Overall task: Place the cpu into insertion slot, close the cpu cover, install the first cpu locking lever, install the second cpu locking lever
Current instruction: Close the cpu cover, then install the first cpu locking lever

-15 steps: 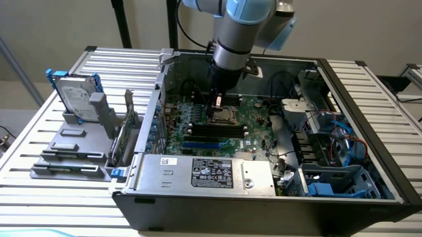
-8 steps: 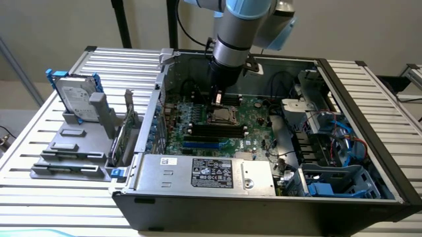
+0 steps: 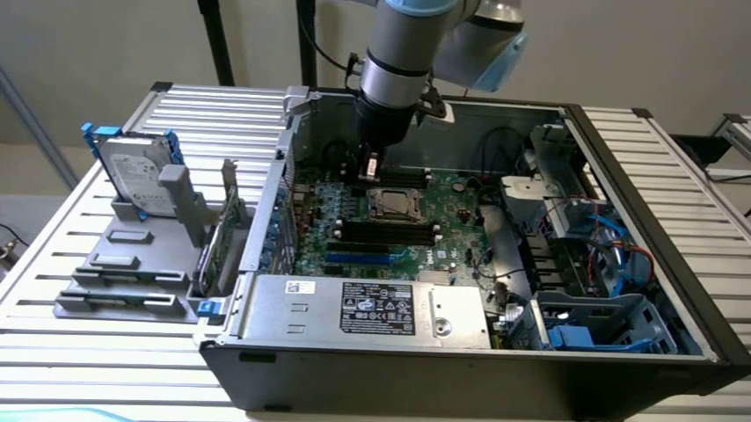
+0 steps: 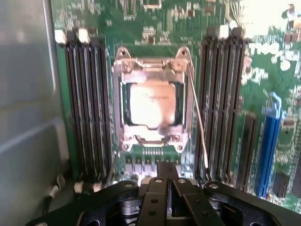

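The cpu (image 4: pixel 151 102) lies flat in the insertion slot (image 3: pixel 393 204) on the green board, its pale top showing through the window of the cpu cover (image 4: pixel 182 106). The silvery cover lies down flat over it. A thin metal lever (image 4: pixel 200 123) runs along one side of the socket, its free end standing off the frame. My gripper (image 4: pixel 167 165) hangs just above the board beside the socket's edge, fingers together with nothing between them. In the exterior view the gripper (image 3: pixel 368 169) sits inside the open case, just behind the socket.
Long black memory slots (image 4: pixel 87 108) flank the socket on both sides, with a blue slot (image 4: pixel 268 146) beyond. The grey power supply box (image 3: pixel 364 308) fills the case front. Cables and drive cages (image 3: pixel 586 255) crowd the exterior view's right. A hard drive (image 3: pixel 135 171) stands outside.
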